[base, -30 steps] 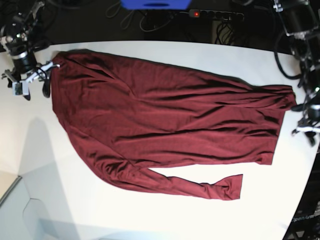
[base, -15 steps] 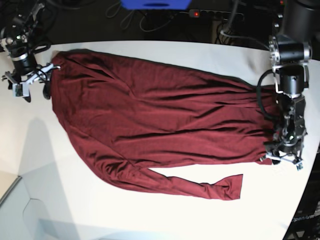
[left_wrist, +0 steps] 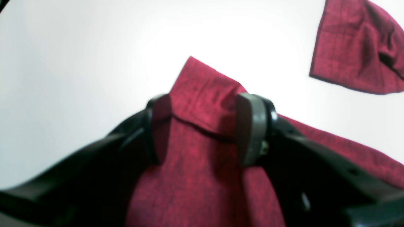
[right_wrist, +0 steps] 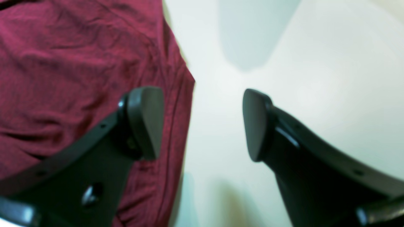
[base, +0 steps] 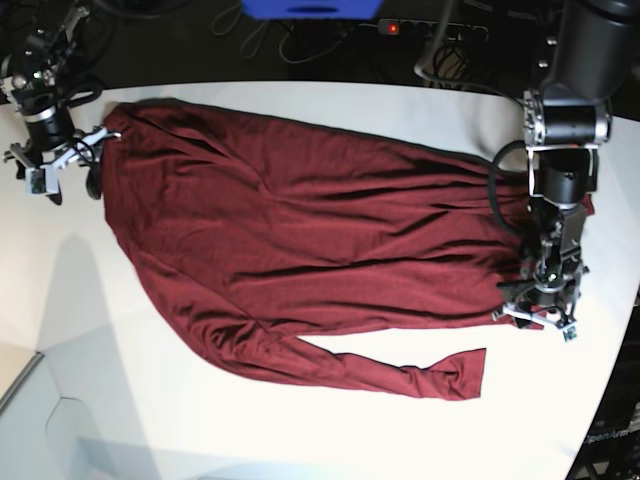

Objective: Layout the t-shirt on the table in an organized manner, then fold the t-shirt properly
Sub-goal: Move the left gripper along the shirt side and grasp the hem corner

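t-shirt (base: 300, 230): showing as soft, matt maroon knit cloth
table (base: 300, 440): looking smooth, white, faintly glossy
fingertips (right_wrist: 146, 121): appearing matt black plastic

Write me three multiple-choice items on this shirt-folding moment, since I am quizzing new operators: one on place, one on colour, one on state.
1. The left gripper is at: A a corner of the t-shirt; B the loose sleeve; C off the cloth.
2. The t-shirt is: A blue; B maroon; C white.
3. The right gripper stands: A shut on cloth; B shut empty; C open.
Key: 1 A, a cloth corner lies between its fingers; 2 B, dark red against the white table; 3 C, its fingers stand apart across the shirt's edge.
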Controlling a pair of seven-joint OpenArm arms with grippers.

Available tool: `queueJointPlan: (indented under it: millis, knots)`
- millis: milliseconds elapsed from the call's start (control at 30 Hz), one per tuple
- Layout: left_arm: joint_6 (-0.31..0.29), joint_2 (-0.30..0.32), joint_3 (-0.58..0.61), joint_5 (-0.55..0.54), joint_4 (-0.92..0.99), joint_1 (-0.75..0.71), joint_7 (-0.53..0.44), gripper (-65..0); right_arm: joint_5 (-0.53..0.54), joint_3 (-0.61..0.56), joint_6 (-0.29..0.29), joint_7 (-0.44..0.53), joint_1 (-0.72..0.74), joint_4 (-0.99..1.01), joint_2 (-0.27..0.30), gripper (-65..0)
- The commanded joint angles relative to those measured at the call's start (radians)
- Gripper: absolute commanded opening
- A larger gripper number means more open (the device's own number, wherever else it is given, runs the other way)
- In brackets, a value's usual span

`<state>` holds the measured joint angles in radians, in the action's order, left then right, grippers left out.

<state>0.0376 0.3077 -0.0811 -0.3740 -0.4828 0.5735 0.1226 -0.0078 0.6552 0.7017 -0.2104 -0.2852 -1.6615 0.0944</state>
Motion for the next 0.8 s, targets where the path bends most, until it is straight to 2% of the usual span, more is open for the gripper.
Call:
queueJointPlan:
  millis: [0, 167, 767]
  knots:
    - [0.0, 0.017, -0.001, -0.001, -0.015, 0.032, -0.025, -33.3, 0.015, 0.005, -0.004, 0.029, 0.007, -0.012, 0.012, -25.4]
    - [0.0, 0.04, -0.001, -0.003, -0.011, 0.03, -0.025, -33.3, 0.015, -0.001, -0.004, 0.029, 0.008, -0.007, 0.024, -25.4]
    - [0.002, 0.035, 0.004, -0.001, -0.004, -0.013, -0.025, -33.3, 0.015, 0.001, -0.004, 0.029, 0.04, -0.009, 0.026, -25.4]
